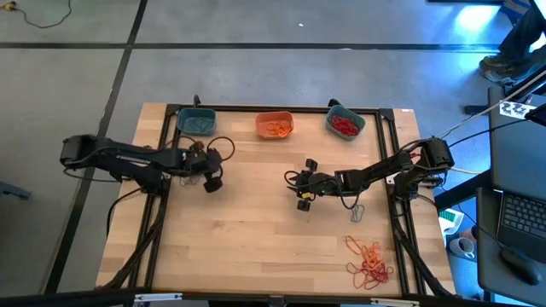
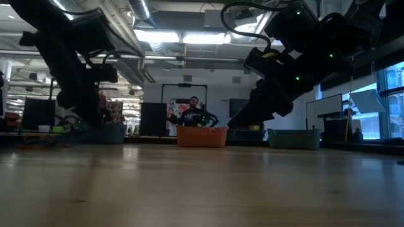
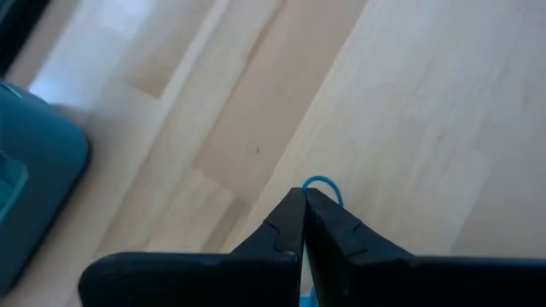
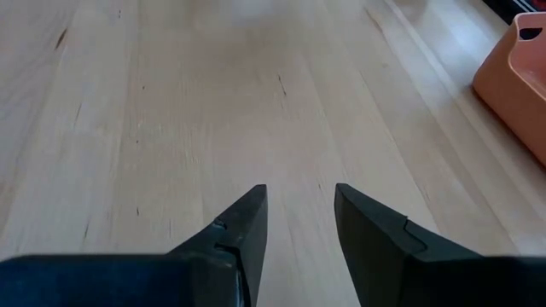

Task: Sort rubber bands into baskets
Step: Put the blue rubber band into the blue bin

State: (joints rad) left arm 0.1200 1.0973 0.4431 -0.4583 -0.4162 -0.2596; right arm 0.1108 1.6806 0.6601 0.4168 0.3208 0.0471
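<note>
Step in hand: carrying one blue band (image 3: 322, 185) to its basket. Left tool (image 3: 304, 205) pinched shut on that band, a loop poking out past the tips, teal basket (image 3: 34, 183) just beside it. Right tool (image 4: 299, 213) half open and empty over bare counter (image 4: 171, 102), orange basket (image 4: 520, 77) ahead to one side, loose bands (image 1: 368, 260) well behind it. Next, likely: shift over the teal basket, then release.

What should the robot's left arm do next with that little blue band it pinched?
Probably lift and carry it to the left teal basket. The left end effector is shut on a blue rubber band, just beside that basket, which already holds matching bands.
</note>
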